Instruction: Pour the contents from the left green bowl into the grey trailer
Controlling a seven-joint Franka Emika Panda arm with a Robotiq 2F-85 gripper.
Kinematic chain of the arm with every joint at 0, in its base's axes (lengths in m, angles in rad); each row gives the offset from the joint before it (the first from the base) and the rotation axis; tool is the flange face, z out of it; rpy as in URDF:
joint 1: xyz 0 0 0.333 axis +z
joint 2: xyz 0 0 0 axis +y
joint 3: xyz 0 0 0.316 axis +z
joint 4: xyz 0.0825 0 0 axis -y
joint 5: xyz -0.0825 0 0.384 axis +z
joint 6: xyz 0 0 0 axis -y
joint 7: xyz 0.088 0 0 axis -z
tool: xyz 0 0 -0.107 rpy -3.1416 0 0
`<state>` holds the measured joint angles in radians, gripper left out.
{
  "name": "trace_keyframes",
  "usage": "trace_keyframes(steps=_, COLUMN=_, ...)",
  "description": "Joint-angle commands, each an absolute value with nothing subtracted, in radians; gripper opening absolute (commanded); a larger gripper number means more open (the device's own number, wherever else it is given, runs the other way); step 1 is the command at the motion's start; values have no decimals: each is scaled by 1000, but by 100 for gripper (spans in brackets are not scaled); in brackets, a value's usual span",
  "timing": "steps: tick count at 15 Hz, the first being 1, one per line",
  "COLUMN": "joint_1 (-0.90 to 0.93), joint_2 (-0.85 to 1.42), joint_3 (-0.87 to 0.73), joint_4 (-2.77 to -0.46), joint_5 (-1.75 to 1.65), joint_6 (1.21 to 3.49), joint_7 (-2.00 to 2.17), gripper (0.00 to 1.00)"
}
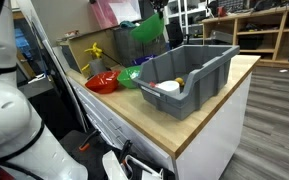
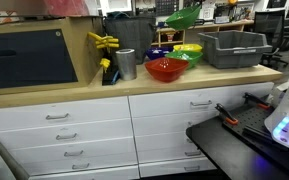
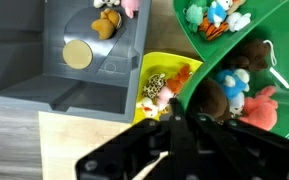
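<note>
- Up near the bin [image 1: 189, 78], the gripper [image 3: 176, 118] pinches the green bowl [image 1: 149, 28] by its rim.
- Only the wrist view shows toys [image 3: 239, 90] in the bowl.

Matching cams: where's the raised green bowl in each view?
Exterior view: raised green bowl is at top centre, in the air above and left of the grey bin.
Exterior view: bowl is at the top, right of centre, in the air up-left of the bin.
Wrist view: bowl fills the right side, with toys inside; the bin is at upper left.
Shared landmark: the grey bin.
</note>
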<state>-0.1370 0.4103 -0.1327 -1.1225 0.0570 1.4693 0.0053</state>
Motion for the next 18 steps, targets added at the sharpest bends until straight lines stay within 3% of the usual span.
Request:
trace_keyframes(steps=1, joint_1=-136, joint_2=377, joint_3=-142, joint_4=-1144, joint_5=42, joint_6=1455, joint_7=26, gripper=1)
trace_keyframes(steps=10, joint_1=-226, joint_2=375, joint_3=-147, joint_4=-1123, joint_5=126, joint_6=1400, joint_7=-26, gripper=1)
trace_keyframes(steps=18, joint_1=-237, joint_2=306, joint_3=-163, joint_4=-1181, joint_5=-46, joint_6=1411, joint_7=-104, gripper=1)
